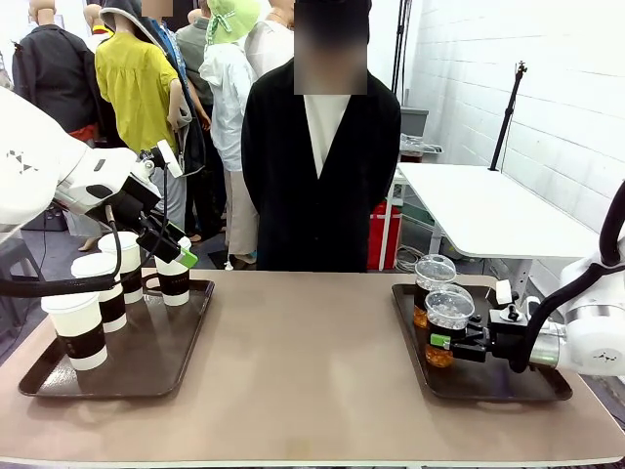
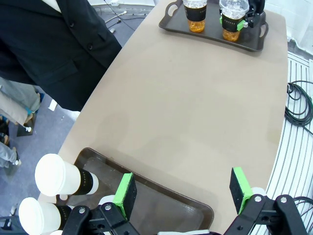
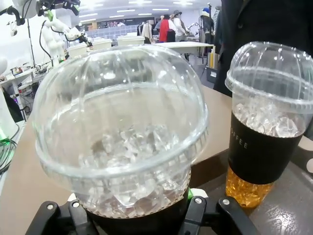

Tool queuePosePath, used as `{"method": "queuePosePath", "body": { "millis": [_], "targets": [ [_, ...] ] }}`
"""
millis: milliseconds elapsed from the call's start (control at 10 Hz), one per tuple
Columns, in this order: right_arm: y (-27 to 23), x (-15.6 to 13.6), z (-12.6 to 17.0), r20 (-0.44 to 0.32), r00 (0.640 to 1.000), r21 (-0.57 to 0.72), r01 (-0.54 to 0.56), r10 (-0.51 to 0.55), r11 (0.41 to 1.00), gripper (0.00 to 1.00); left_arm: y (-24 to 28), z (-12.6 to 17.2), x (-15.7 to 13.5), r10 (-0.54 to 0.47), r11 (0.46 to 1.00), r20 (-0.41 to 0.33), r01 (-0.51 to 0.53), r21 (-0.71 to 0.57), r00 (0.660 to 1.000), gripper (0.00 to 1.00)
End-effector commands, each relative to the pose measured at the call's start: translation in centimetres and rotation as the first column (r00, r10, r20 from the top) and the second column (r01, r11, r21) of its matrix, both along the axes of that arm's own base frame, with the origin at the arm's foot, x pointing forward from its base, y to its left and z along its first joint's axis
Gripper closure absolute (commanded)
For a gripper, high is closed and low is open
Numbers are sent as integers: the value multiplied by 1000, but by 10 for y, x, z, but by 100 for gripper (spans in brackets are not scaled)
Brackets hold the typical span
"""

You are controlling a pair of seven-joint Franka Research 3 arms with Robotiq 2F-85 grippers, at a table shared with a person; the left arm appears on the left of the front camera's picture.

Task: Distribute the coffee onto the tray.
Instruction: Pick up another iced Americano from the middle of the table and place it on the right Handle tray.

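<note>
Right fingers clamp an iced cup; left fingers stand apart over the paper cups.

The right gripper (image 1: pixel 441 341) grips the near iced cup (image 1: pixel 447 327) on the right tray (image 1: pixel 508 384), with a second iced cup (image 1: pixel 433 283) just behind it. The left gripper (image 2: pixel 182 191) hangs spread above the left tray (image 1: pixel 146 366), which carries four white paper cups (image 1: pixel 76 329). Between the trays the tan counter (image 1: pixel 303 352) lies bare and wide; a person (image 1: pixel 322 166) stands at its far edge.

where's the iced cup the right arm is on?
Front view: the near iced cup stands on the right tray, between the right gripper jaws, just in front of the second iced cup.
</note>
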State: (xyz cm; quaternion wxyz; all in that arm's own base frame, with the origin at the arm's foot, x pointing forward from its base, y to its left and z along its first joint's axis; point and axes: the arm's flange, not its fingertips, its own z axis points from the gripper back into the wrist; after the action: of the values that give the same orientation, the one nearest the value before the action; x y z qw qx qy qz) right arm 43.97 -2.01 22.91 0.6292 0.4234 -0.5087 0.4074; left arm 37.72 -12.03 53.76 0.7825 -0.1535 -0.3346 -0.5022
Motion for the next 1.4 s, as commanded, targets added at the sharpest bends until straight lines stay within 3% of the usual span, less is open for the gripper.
{"method": "queuePosePath", "body": {
  "millis": [0,300,400,500,1300],
  "targets": [
    [1,7,-3,14,1000,45,18,-18,999,34,2,-1,1,-9,1000,-2,9,0,1000,0],
    [3,8,-4,-13,1000,48,21,-20,999,34,2,-1,1,-9,1000,-2,9,0,1000,0],
    [4,8,-3,-26,1000,51,17,-16,999,14,2,-1,1,-9,1000,-2,9,0,1000,0],
    [4,7,-2,-38,999,47,23,-21,999,0,2,-1,1,-9,1000,-2,9,0,1000,0],
    [-19,-25,-1,-97,992,29,80,-77,996,0,2,-1,1,-9,1000,-2,9,0,1000,0]
  ]
}}
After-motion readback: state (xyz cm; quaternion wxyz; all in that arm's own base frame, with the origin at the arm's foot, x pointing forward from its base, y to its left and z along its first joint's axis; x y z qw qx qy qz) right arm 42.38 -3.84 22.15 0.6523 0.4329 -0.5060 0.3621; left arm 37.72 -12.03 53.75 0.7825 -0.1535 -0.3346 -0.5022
